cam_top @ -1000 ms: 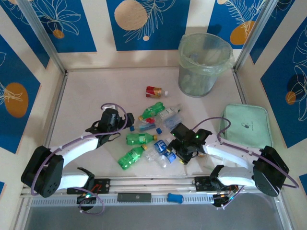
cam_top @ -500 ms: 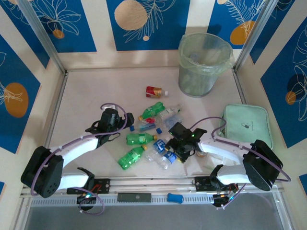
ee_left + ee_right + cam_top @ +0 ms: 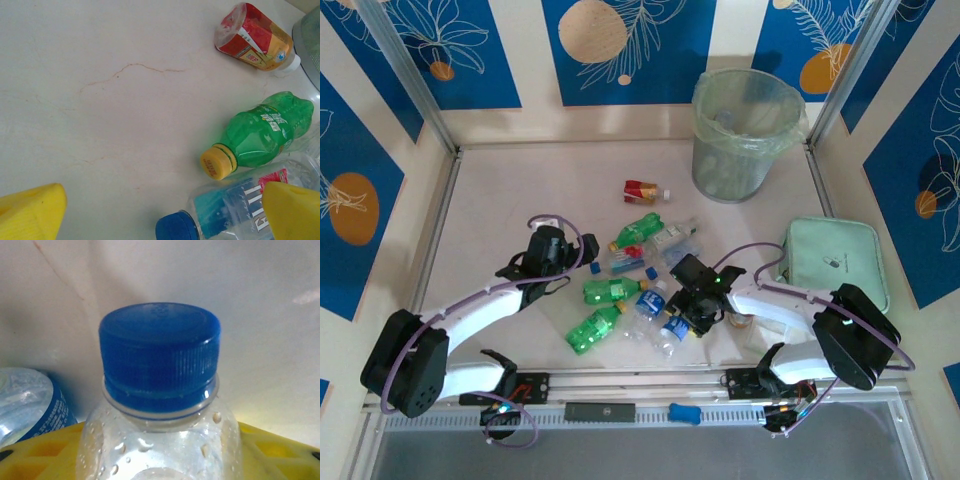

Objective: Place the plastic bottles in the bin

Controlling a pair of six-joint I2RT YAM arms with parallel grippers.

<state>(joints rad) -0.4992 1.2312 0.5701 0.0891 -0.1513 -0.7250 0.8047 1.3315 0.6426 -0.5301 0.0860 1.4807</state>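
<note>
Several plastic bottles lie in a cluster mid-table: green ones (image 3: 610, 291), clear blue-labelled ones (image 3: 650, 305) and a red-and-gold one (image 3: 643, 191) farther back. My right gripper (image 3: 690, 303) is at the cluster's right edge, and its yellow fingers (image 3: 280, 450) are closing on both sides of a clear bottle with a blue cap (image 3: 160, 355). My left gripper (image 3: 560, 265) hovers open at the cluster's left. Between its yellow fingertips (image 3: 30, 212) lies bare table, with a blue-capped clear bottle (image 3: 230, 210) and a green yellow-capped bottle (image 3: 265, 132) just right. The bin (image 3: 700, 100) stands at the back right.
A flat mint-green tray (image 3: 835, 260) lies at the right edge beside my right arm. An aluminium frame and patterned walls close the table on three sides. The red-and-gold bottle (image 3: 255, 35) lies apart from the others, near the bin's foot.
My right gripper has lowered slightly at the cluster and its jaws have narrowed around the blue-capped clear bottle. The left arm has hardly moved.
</note>
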